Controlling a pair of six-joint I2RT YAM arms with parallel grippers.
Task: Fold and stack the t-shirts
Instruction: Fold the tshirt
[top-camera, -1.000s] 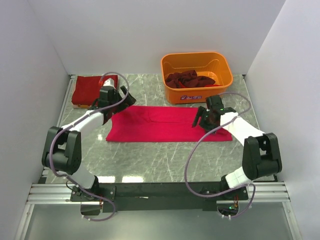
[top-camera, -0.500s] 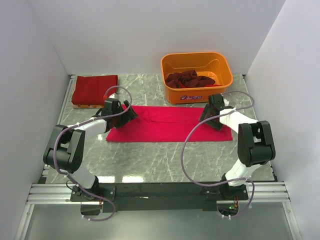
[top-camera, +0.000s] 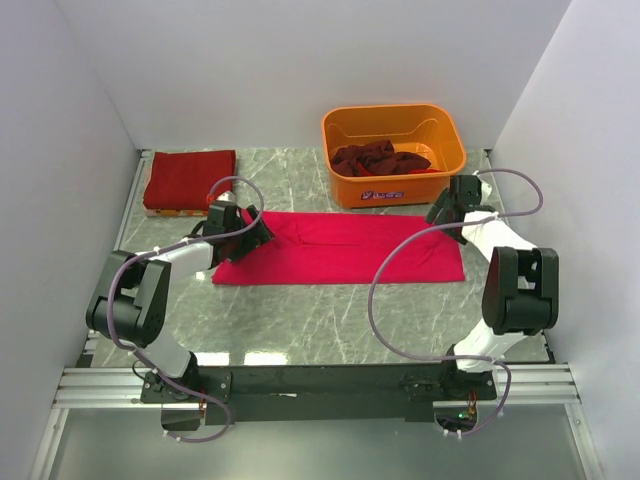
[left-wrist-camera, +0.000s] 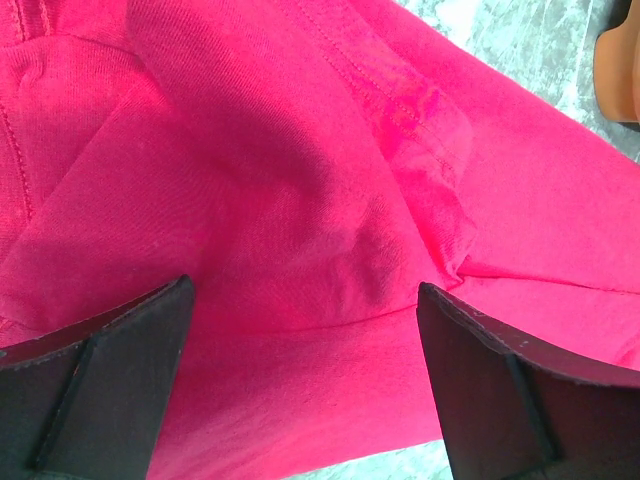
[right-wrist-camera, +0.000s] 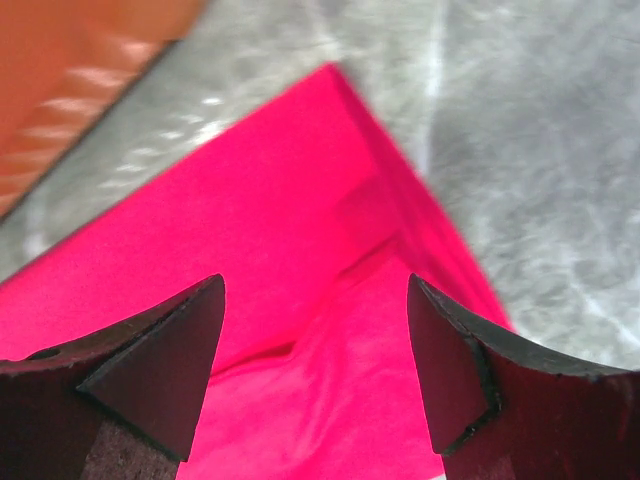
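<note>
**Open jaws at both far corners of the pink shirt (top-camera: 340, 250)**

At the far left of the table (top-camera: 300, 320) a folded shirt (top-camera: 188, 178) in dark red lies flat, close to the left gripper.

Just right of it and nearer, the left gripper (top-camera: 258, 232) is low over the far left corner of the pink shirt. Its jaws stand wide apart. In the left wrist view the rumpled cloth, with a stitched seam running across it, fills the whole gap between the two dark fingers (left-wrist-camera: 110, 380) and reaches well past them. No cloth is pinched, and whether the tips touch it cannot be told.

The pink shirt is spread flat as a long band across the middle of the table, running left to right, with its far edge near the tub (top-camera: 393, 150).

The orange tub stands at the far side, right of centre, holding a heap of dark shirts (top-camera: 378, 158).

The right gripper (top-camera: 447, 210) is at the pink shirt's far right corner, near the tub's right end. Its jaws are also apart and hold nothing. In the right wrist view the pointed corner lies ahead of the gap between the fingers, with bare table to its right and the tub wall at upper left.
</note>
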